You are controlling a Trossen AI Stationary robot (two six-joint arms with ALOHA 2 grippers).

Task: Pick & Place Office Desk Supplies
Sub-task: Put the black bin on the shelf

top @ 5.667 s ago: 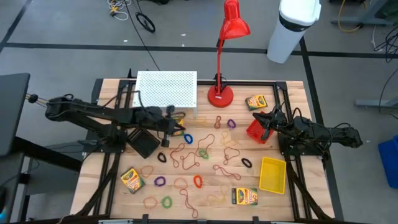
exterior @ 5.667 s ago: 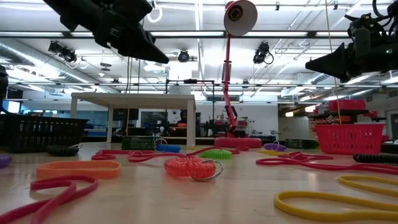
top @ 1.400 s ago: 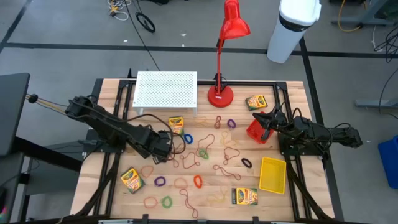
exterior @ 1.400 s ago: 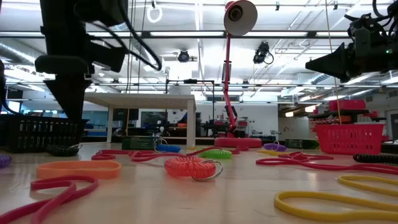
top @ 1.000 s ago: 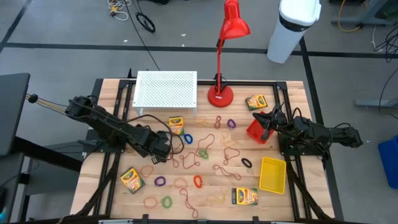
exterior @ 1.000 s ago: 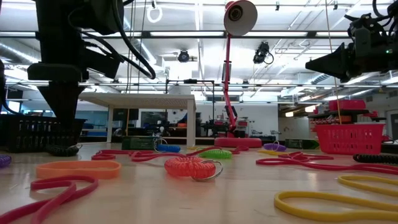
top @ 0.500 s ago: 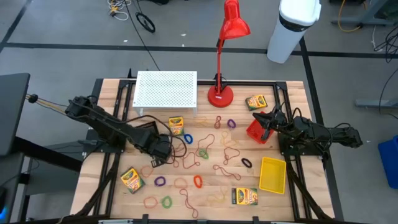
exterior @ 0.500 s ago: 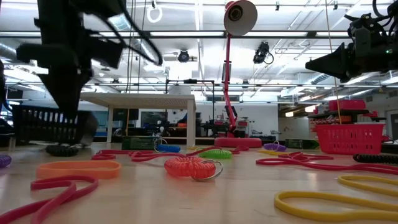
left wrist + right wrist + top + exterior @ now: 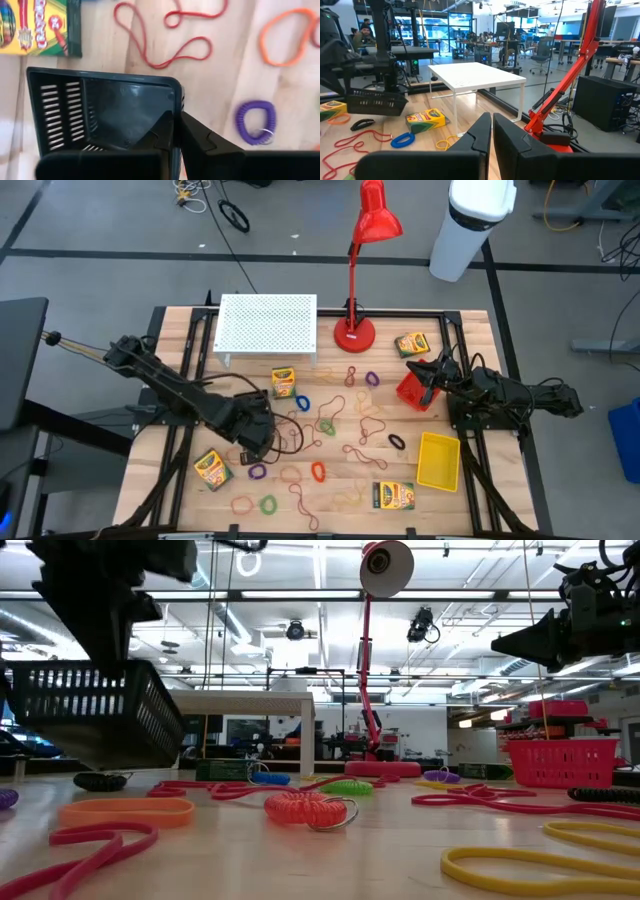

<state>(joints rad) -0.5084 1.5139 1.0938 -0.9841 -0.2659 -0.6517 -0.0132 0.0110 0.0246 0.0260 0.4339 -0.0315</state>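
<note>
Black slotted basket [image 9: 95, 725] now hangs clear of the table at left of the low view, left gripper [image 9: 176, 131] clenched on its wall; a second ago it rested down. Next: carry it toward the rubber bands [image 9: 318, 471]. Right gripper [image 9: 491, 131] waits, jaws closed empty, above the red basket [image 9: 412, 392] at right.

My left arm reaches across the left half of the table, wrist bent down, and my left gripper [image 9: 176, 131] has its fingers pinched together on the rim of a black basket [image 9: 95, 720], holding it off the surface. My right gripper [image 9: 491, 131] hangs closed on nothing, raised above the table's right side.
</note>
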